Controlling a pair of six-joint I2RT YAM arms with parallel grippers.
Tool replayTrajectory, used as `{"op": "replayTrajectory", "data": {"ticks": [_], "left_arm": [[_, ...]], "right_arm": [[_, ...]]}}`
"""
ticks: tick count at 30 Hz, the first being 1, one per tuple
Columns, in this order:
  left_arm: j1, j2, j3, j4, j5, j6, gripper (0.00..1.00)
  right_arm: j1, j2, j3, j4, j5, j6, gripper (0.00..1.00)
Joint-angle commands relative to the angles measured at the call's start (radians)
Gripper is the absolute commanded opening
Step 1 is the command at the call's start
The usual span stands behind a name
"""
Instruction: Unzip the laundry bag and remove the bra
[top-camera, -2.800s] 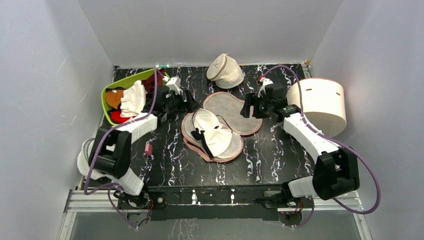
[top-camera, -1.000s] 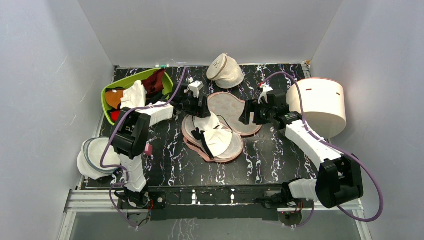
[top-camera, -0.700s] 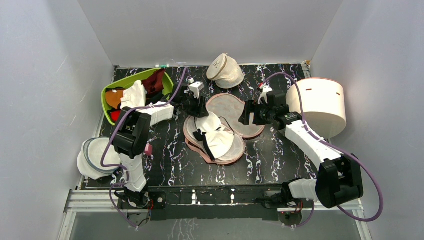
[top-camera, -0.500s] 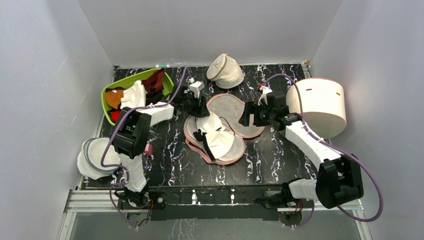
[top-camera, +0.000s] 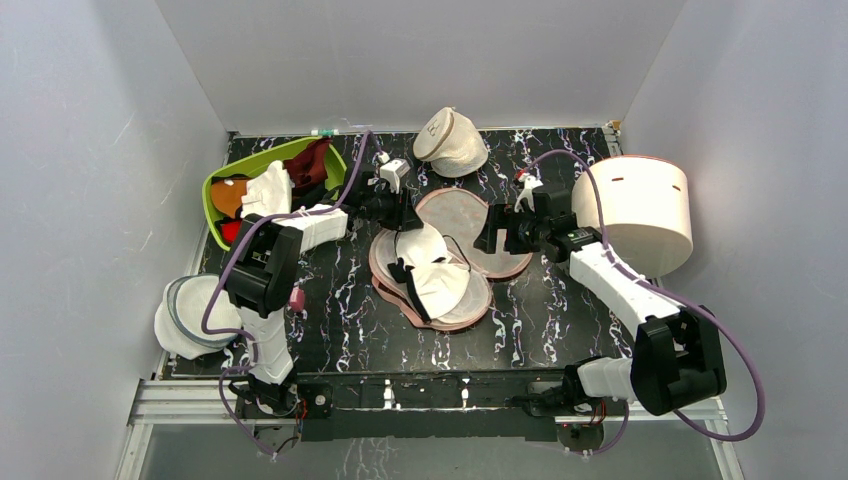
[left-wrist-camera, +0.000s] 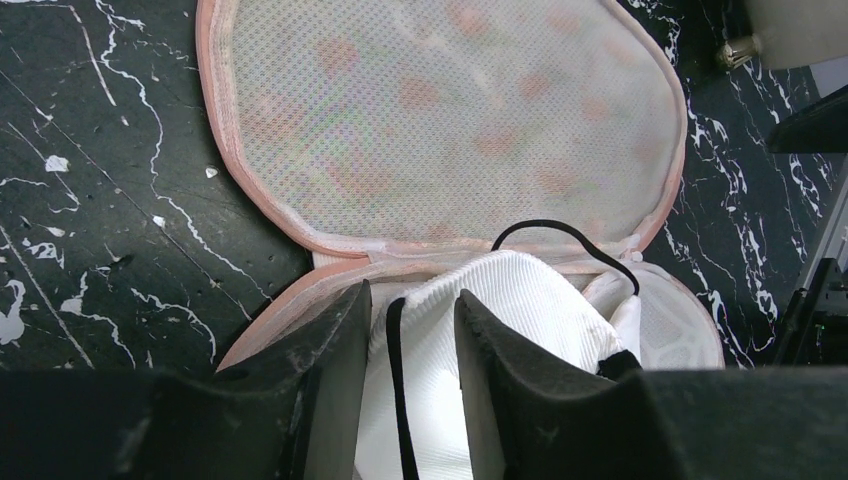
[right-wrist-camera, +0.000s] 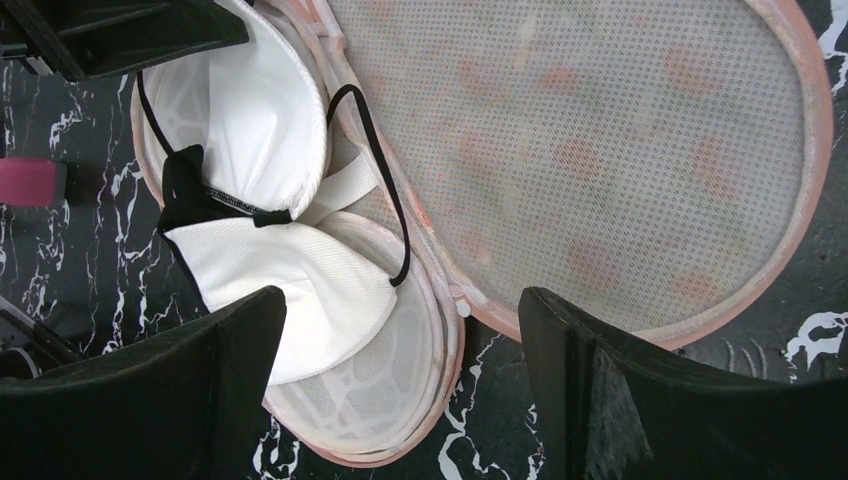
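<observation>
The peach laundry bag (top-camera: 470, 300) lies unzipped in mid-table, its mesh-lined lid (left-wrist-camera: 450, 110) flipped open toward the back. The white bra (top-camera: 435, 270) with black straps rests in the lower half. My left gripper (top-camera: 405, 222) is at the bra's far cup, and in the left wrist view the gripper (left-wrist-camera: 410, 320) has its fingers pressed on the ribbed cup edge (left-wrist-camera: 530, 300) and a black strap. My right gripper (top-camera: 488, 235) hovers at the lid's right side. In the right wrist view that gripper (right-wrist-camera: 400, 310) stands wide open above the bag (right-wrist-camera: 600, 130) and the bra (right-wrist-camera: 270, 270), holding nothing.
A green bin (top-camera: 225, 180) of clothes stands at the back left. The cream domed pouch (top-camera: 452, 140) sits at the back centre. A large white drum (top-camera: 640, 205) fills the right side. A white round mesh bag (top-camera: 185, 315) and a small pink item (top-camera: 296, 298) lie near left.
My left gripper's fingers have narrowed onto the bra's far cup. The bag and bra have shifted slightly right. The right gripper has opened a little wider and edged toward the front.
</observation>
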Motion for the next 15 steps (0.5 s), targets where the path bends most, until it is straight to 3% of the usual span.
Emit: {"op": "replayTrajectory", "data": {"ticks": [1, 5, 9, 15], "left_arm": [[0.000, 0.010, 0.028, -0.021, 0.041, 0.003, 0.34], [0.000, 0.028, 0.026, -0.016, 0.040, 0.003, 0.42], [0.000, 0.054, 0.037, -0.011, 0.075, -0.011, 0.42], [0.001, 0.035, 0.035, -0.012, 0.075, -0.005, 0.23]], "right_arm": [[0.011, 0.023, 0.002, 0.068, -0.017, 0.014, 0.86], [0.013, 0.035, 0.002, 0.068, -0.019, 0.017, 0.90], [0.012, 0.034, -0.003, 0.071, -0.011, 0.011, 0.91], [0.013, 0.038, -0.019, 0.075, -0.003, 0.013, 0.91]]}}
